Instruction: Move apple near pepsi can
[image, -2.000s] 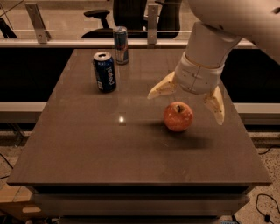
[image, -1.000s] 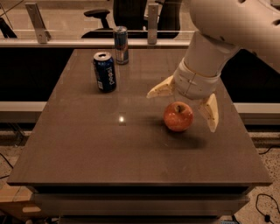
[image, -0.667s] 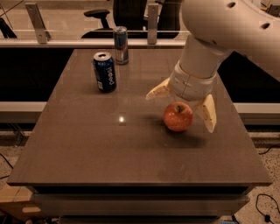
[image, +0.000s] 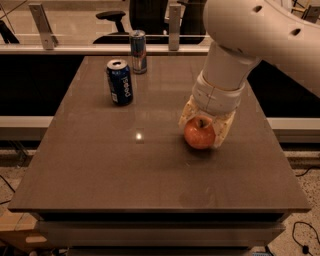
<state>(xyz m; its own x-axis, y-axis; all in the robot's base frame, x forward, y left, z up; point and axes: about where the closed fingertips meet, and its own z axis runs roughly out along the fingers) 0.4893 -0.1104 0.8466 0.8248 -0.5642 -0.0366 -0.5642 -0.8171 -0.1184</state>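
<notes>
Camera view shows me the gripper (image: 201, 133) down on the tabletop (image: 125, 175), over toward the right edge and roughly halfway between the far and near edges. Its two pale fingers (image: 187, 114) are drawn in on either side of the apple (image: 199, 136), one by its left flank and one by its right, so I read it as still closing on the fruit. The apple sits on the tabletop surface between them, red-orange, with its stem pointing up into the gripper's palm. The white arm comes down onto it from the upper right.

The pepsi can (image: 120, 82) stands upright toward the far left corner, well apart from the apple, with bare tabletop between the two. A slimmer blue-and-silver can (image: 138, 45) stands upright at the far edge, just behind and to the right of the pepsi can. I see a small bright glint (image: 138, 135) on the tabletop between the pepsi can and the apple. Beyond the far edge, an office chair (image: 131, 14) is partly visible.
</notes>
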